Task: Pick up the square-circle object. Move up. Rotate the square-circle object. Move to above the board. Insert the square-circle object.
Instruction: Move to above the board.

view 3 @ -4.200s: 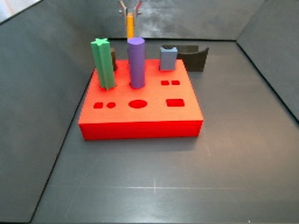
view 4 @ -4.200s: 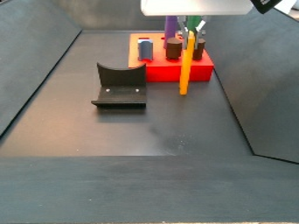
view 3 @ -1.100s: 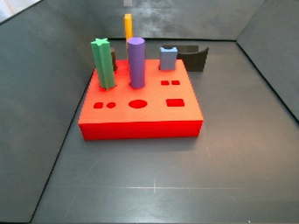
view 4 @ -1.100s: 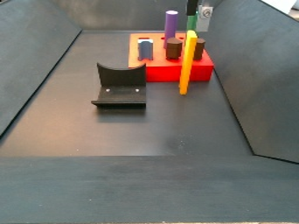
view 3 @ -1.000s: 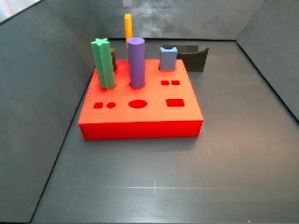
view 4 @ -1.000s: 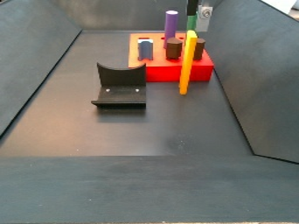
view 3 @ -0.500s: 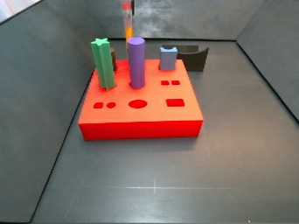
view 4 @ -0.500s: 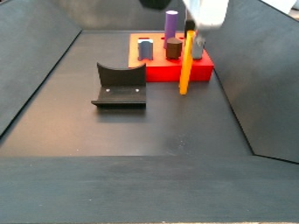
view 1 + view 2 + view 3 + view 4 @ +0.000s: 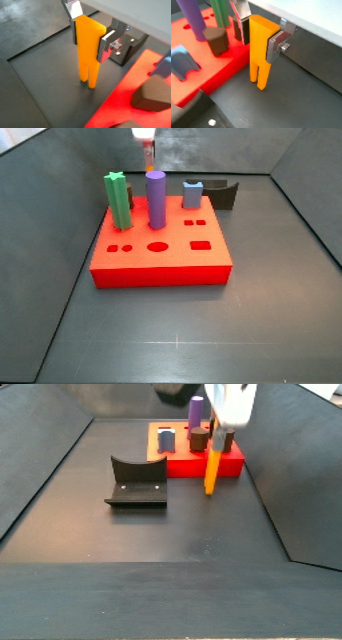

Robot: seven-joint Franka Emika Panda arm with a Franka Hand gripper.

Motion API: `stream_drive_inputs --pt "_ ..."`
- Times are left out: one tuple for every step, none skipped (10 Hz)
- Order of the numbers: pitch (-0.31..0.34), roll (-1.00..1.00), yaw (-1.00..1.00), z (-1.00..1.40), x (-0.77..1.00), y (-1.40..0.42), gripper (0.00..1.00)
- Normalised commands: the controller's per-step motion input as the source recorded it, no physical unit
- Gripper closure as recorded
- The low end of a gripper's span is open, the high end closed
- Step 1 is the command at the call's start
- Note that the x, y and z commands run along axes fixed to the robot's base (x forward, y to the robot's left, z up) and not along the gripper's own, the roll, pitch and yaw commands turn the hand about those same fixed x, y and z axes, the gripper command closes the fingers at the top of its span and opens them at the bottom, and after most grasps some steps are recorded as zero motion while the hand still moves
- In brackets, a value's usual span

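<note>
**Gripper down on the peg beside the board**

The board (image 9: 160, 253) fills the middle of a side view, carrying the green star-topped peg (image 9: 119, 200) and the purple round peg (image 9: 156, 198). The fixture (image 9: 136, 482) sits at about two o'clock from the board in a side view. The square-circle object (image 9: 213, 464) stands upright on the floor just beside the board's edge, split legs down. The gripper (image 9: 256, 30) has its plates against the peg's upper flanks (whether they press firmly I cannot tell from here). Risk, as I judge it: a light pinch lets the peg slip or tilt on lifting, and its legs could catch the board's edge.
</note>
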Motion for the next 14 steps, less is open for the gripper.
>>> stream_drive_inputs --pt "-0.112 -0.27 0.03 1.0 0.0 -0.18 1.0" --pt "-0.057 -0.24 0.02 1.0 -0.01 -0.16 1.0" --pt "-0.016 -0.22 0.0 1.0 -0.01 -0.14 1.0" --pt "0.009 -0.2 -0.01 1.0 -0.01 -0.13 1.0" --pt "0.036 -0.18 -0.01 1.0 0.0 -0.12 1.0" --pt "0.054 -0.17 -0.01 1.0 0.01 -0.11 1.0" --pt "0.065 -0.15 -0.01 1.0 0.01 -0.1 1.0" --pt "0.073 -0.13 -0.01 0.93 0.01 -0.07 1.0" --pt "0.073 -0.13 -0.01 0.81 0.02 -0.06 1.0" --pt "0.075 -0.11 -0.01 0.58 0.02 -0.04 1.0" --pt "0.079 -0.11 0.0 0.4 0.01 -0.03 1.0" --pt "0.081 -0.1 0.0 0.18 0.01 -0.01 1.0" --pt "0.074 0.04 1.0 0.25 0.19 -1.0 1.0" --pt "0.073 0.05 1.0 0.23 0.19 -1.0 1.0"
